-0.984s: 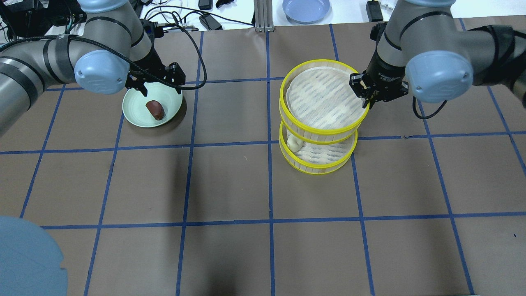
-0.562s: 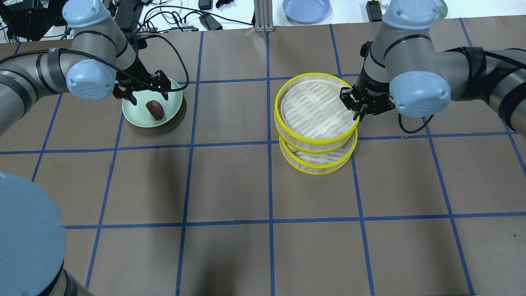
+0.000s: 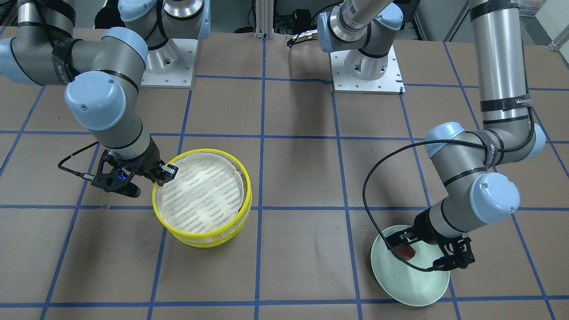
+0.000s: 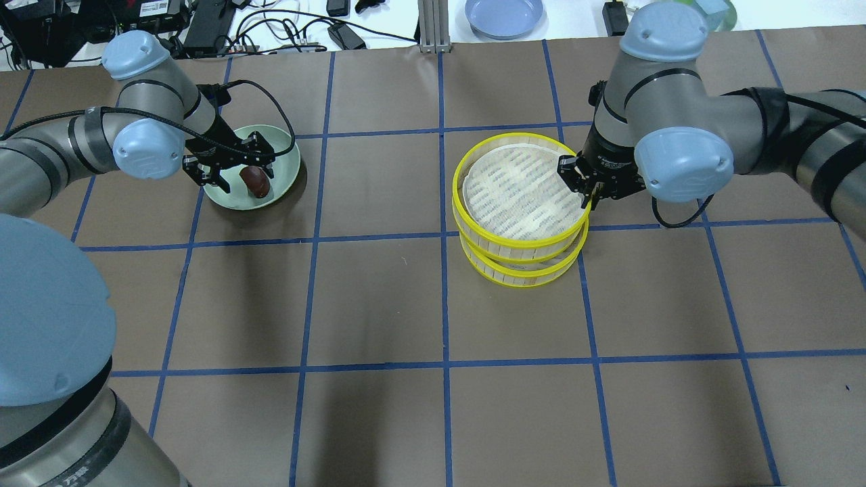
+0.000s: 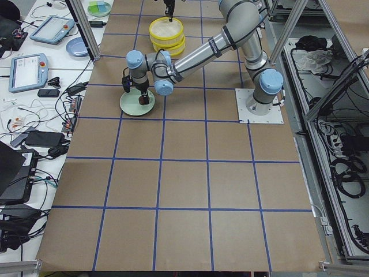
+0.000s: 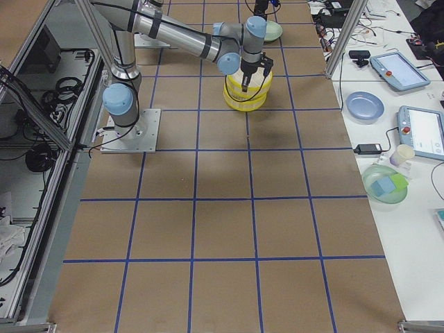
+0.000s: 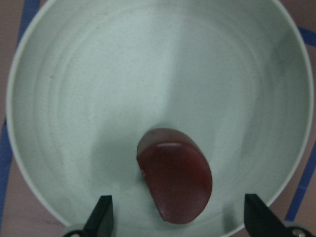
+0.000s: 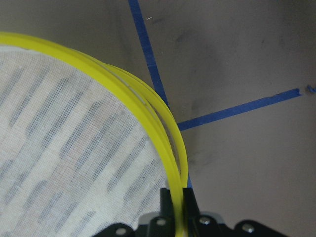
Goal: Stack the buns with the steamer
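My right gripper is shut on the right rim of the upper steamer tier and holds it right over the lower tier, slightly offset. I cannot tell whether the tiers touch. The right wrist view shows the fingers pinching the yellow rim. The upper tier's white liner is bare. The pale cream bun is hidden. My left gripper is open, low over the pale green plate, its fingertips either side of the dark reddish-brown bun.
A blue plate, cables and power adapters lie along the table's far edge beside a metal post. Both arm bases stand on the robot's side. Blue tape lines grid the brown tabletop.
My right gripper has lowered the upper tier down over the lower one, and the cream bun is now covered. My left gripper has come down over the plate around the dark bun.
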`<state>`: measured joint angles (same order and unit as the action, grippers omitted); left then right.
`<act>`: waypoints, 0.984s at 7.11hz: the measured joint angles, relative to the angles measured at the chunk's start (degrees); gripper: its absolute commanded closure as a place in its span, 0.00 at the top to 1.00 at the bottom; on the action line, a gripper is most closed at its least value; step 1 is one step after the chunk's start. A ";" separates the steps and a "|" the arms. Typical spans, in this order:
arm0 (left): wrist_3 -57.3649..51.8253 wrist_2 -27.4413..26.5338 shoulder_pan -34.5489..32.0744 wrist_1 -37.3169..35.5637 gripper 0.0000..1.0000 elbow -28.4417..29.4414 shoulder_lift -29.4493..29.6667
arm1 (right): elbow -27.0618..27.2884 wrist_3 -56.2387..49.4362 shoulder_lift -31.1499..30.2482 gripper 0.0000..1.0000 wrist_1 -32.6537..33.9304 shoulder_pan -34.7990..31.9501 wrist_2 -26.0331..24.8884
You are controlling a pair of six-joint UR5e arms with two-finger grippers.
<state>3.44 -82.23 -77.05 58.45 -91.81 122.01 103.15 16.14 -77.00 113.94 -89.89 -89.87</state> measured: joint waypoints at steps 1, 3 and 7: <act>1.23 1.78 0.03 -0.57 0.21 0.18 0.86 | 0.03 -0.04 0.00 0.00 -0.08 0.06 -0.23; 1.41 2.46 0.06 -1.08 0.00 0.40 1.68 | 0.03 0.11 -0.01 0.00 -1.50 0.14 -0.37; -0.48 1.85 0.09 -1.13 0.00 1.30 -0.50 | 0.09 0.27 -0.09 0.01 -2.54 0.15 -0.40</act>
<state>2.97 -80.38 -76.96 57.32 -90.51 121.52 103.24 16.41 -77.08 111.40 -89.74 -90.26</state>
